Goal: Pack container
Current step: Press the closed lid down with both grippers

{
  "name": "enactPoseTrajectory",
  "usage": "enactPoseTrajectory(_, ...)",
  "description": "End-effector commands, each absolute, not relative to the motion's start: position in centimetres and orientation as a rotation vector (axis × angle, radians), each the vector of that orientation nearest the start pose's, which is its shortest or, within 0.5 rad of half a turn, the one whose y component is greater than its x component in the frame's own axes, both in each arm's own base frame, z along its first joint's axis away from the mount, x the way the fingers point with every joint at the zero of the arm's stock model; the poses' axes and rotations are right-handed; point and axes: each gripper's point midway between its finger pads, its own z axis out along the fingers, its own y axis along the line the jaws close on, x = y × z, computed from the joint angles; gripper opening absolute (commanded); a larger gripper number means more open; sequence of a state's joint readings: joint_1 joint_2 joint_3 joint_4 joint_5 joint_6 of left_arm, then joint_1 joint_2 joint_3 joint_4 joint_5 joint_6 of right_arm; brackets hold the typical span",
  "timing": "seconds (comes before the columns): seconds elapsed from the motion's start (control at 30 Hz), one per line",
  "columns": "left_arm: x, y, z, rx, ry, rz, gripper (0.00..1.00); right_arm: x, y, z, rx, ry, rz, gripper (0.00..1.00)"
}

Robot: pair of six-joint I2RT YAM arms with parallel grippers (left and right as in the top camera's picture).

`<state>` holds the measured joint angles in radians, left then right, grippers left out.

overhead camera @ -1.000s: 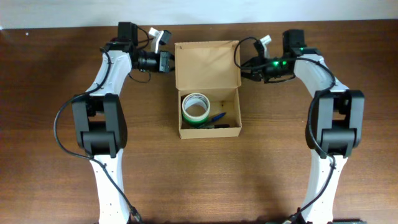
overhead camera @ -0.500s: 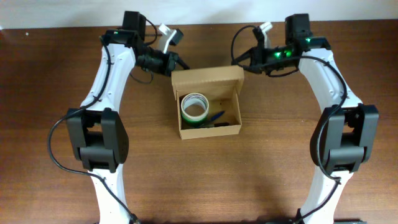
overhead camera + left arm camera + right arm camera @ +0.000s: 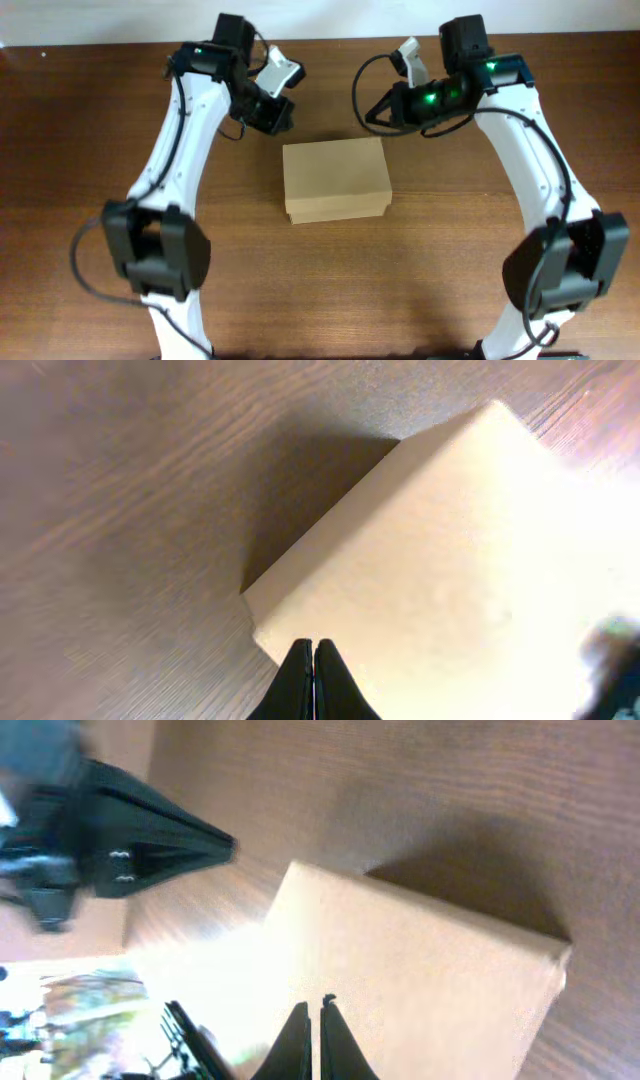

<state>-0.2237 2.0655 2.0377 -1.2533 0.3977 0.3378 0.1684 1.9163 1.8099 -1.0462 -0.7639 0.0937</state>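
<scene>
The container (image 3: pixel 336 179) is a plain tan cardboard box in the middle of the table, with its flap lid down flat over it, so its contents are hidden. My left gripper (image 3: pixel 281 116) hovers well above the table, just beyond the box's far left corner, jaws shut and empty. My right gripper (image 3: pixel 370 117) hovers high above the table, just beyond the far right corner, jaws shut and empty. In the left wrist view my shut gripper (image 3: pixel 313 647) sits over the lid (image 3: pixel 450 560). In the right wrist view my shut gripper (image 3: pixel 312 1008) sits over the lid (image 3: pixel 420 970), with the left gripper (image 3: pixel 150 850) beyond it.
The brown wooden table (image 3: pixel 100 200) surrounds the box. A white wall edge (image 3: pixel 100 20) runs along the far side. Both arm bases stand at the near edge, left (image 3: pixel 160 250) and right (image 3: pixel 560 270).
The lid, standing open a second ago over a green tape roll and a blue pen, has swung down shut. Both grippers rose and moved inward to just beyond the box's far corners.
</scene>
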Motion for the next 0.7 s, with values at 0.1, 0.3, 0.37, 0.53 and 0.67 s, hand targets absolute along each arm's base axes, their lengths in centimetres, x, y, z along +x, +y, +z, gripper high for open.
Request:
enactPoseTrajectory(0.1, 41.0, -15.6, 22.4, 0.892, 2.602, -0.195, 0.02, 39.4, 18.1, 20.9, -0.351, 2.726, 0.812, 0.04)
enactPoseTrajectory(0.3, 38.5, -14.9, 18.8, 0.881, 2.76, -0.153, 0.02, 36.9, 17.4, 18.9, -0.375, 2.874, 0.61, 0.04)
enactPoseTrajectory(0.37, 37.5, -14.6, 17.1, 0.893, 2.817, -0.156, 0.02, 36.3, 17.5, 18.6, -0.401, 2.897, 0.552, 0.04)
enactPoseTrajectory(0.53, 35.6, -15.2, 13.8, 0.916, 2.89, -0.263, 0.02, 35.6, 17.6, 17.5, -0.425, 2.931, 0.44, 0.04)
enactPoseTrajectory(0.67, 34.9, -16.0, 12.6, 0.926, 2.9, -0.341, 0.02, 35.0, 17.1, 15.6, -0.409, 2.984, 0.421, 0.04)
